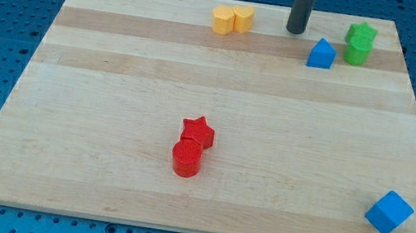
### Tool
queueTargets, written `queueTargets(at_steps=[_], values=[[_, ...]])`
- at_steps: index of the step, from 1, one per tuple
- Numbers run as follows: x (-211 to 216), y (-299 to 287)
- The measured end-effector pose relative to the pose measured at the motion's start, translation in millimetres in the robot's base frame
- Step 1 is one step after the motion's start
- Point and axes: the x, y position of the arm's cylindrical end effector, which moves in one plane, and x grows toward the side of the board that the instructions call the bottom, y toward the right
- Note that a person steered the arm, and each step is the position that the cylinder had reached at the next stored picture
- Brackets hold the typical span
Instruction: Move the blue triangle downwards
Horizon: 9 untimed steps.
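No jaws are fitted; my tip (pixel 295 31) is set just up-left of the blue triangle (pixel 321 54), not directly above it, apparently apart

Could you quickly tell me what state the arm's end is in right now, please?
No gripper: my tip holds nothing, resting up-left of the small blue triangle block, apart from it.

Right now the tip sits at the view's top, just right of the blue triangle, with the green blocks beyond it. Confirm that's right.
Not quite. In the camera view, my tip stands up and to the left of the blue triangle, not right of it. The green blocks do sit to the triangle's right.
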Motion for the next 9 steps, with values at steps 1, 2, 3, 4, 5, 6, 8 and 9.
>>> queueTargets(at_steps=[1, 2, 3, 4, 5, 6, 8, 9], values=[[-1, 3], [-1, 12], [-1, 11], [-1, 11], [34, 14], [60, 14], [100, 14], [110, 14]])
